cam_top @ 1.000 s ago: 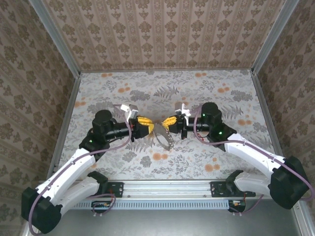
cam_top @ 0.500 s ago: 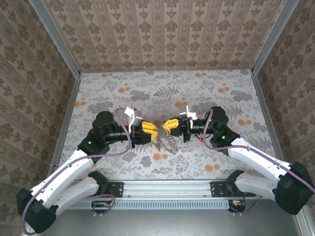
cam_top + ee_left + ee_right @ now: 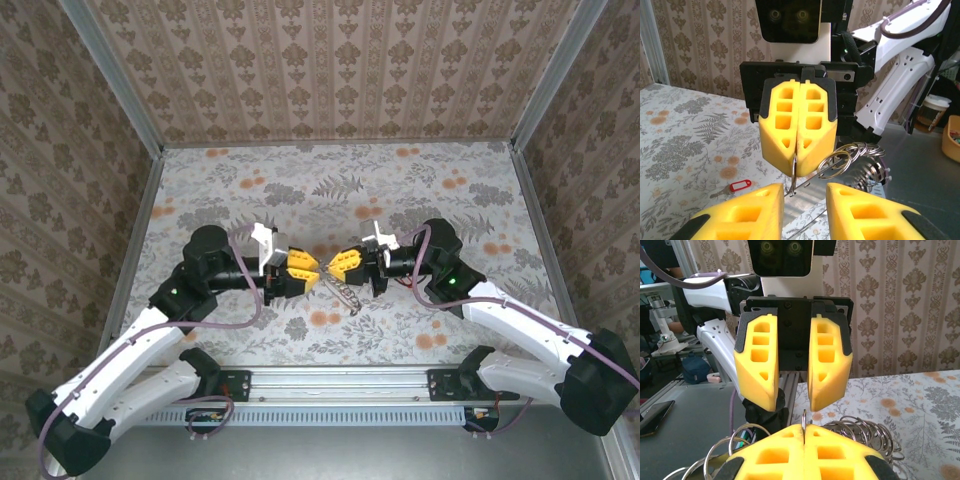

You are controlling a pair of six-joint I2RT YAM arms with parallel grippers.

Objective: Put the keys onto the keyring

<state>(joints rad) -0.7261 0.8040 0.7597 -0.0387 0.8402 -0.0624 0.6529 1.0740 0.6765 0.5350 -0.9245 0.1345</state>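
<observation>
We see our right gripper (image 3: 797, 166) squeezed shut on the keyring (image 3: 840, 159), our left gripper (image 3: 792, 400) with fingers apart facing it, red key (image 3: 740, 186) on the table (image 3: 680, 130)

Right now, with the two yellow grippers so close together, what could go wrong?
The right gripper pinches only a thin wire of the keyring, so the dangling bunch of rings might slip out. The open left gripper sits very near it, tip to tip, and could bump it or knock the rings loose.
</observation>
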